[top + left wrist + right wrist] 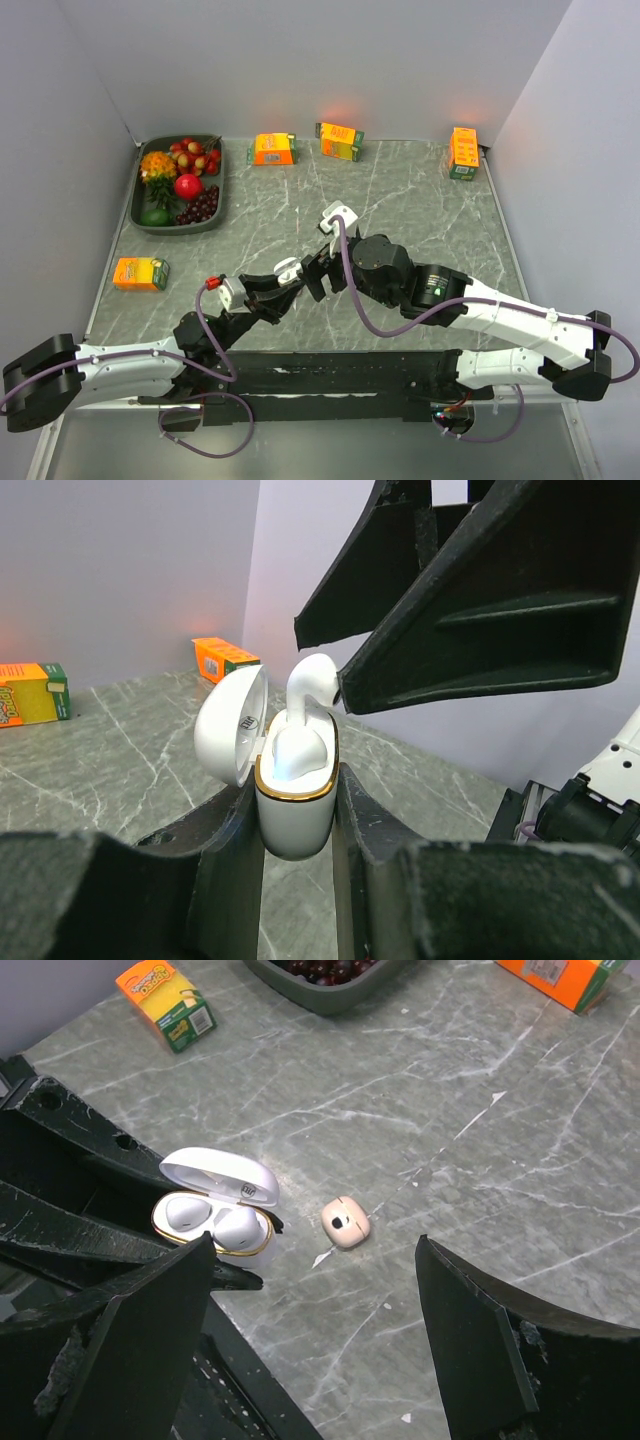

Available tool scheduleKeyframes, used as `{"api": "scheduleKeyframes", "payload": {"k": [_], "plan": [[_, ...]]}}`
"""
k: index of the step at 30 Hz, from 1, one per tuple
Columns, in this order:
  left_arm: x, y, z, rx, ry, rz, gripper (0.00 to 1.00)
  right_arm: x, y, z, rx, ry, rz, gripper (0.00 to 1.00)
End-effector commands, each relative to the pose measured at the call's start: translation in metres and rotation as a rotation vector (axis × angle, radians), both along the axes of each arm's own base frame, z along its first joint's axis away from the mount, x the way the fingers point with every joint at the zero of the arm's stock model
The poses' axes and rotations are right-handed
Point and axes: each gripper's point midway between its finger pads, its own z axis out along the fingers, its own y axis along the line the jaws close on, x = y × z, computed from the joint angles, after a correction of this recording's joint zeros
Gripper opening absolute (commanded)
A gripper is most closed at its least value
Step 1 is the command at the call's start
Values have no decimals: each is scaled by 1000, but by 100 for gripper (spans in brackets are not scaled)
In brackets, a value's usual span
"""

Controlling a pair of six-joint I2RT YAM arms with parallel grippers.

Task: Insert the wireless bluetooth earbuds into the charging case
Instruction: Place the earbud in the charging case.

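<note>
Glossy white plastic charging case (295,800) with a shiny gold rim; smooth glossy white earbud (310,680). Matt black, rough-edged plastic fingers (500,610). Grey veined stone-look counter (450,1090), smooth, faintly shiny.

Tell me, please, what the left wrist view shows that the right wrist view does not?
Only the left wrist view: from the side, one earbud standing upright out of the charging case, which the left gripper clamps from both sides. Only the right wrist view: a small beige piece lying on the table beside the case, the fruit tray, and the right gripper spread open. Both: the case with its lid open, and orange cartons.
</note>
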Motion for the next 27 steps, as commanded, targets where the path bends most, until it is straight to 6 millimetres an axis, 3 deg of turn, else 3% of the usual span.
{"api": "scheduleKeyframes", "payload": {"k": [1, 11, 16, 27], "plan": [[-4, 3, 28, -79, -36, -17, 1, 2, -7, 41, 87, -61, -23, 89], [-5, 1, 28, -81, -36, -24, 1, 4, -20, 41, 72, -86, -49, 89], [-5, 0, 28, -83, -37, -26, 1, 5, -14, 30, 44, -67, -40, 89], [-7, 2, 29, -85, -39, -29, 1, 7, -7, 23, 26, -48, -32, 89]]}}
